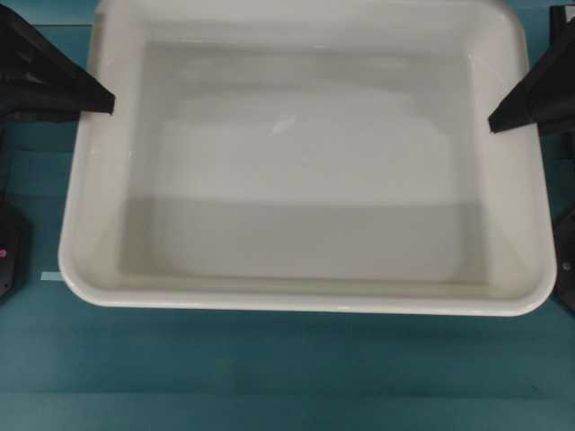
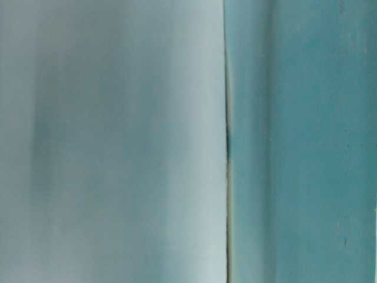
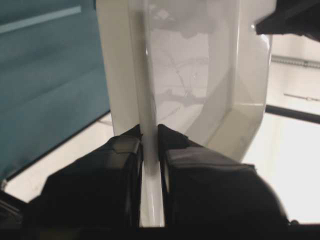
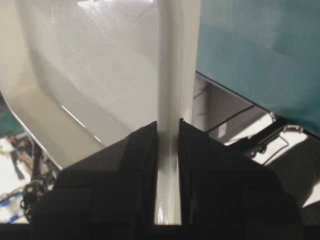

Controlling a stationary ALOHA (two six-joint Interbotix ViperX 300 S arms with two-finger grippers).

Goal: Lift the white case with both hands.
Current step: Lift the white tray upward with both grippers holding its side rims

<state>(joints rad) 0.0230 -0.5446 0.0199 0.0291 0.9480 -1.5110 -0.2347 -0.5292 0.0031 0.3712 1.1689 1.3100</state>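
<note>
The table-level view was a blur: a pale surface filled its left part and teal its right, and nothing there could be identified with certainty. In the overhead view both arms were cut off by the frame edges, so only the wedge-shaped tips showed. One case [image 1: 305, 171] was present, white and shallow, filling most of that view above the teal table [image 1: 287, 377], with its far edge cropped at the top. Its interior held nothing visible. Two grippers were counted. The left gripper [image 1: 106, 103] met the case's left rim, and the right gripper [image 1: 494, 121] met the right rim. The left wrist view showed the left jaws clenched on the rim, one finger [image 3: 107, 175] on each side of the white lip. The right wrist view showed the same, the rim pinched between two fingers [image 4: 125, 170]. One small pale strip of tape [image 1: 51, 277] lay on the table at the case's near left corner.
</note>
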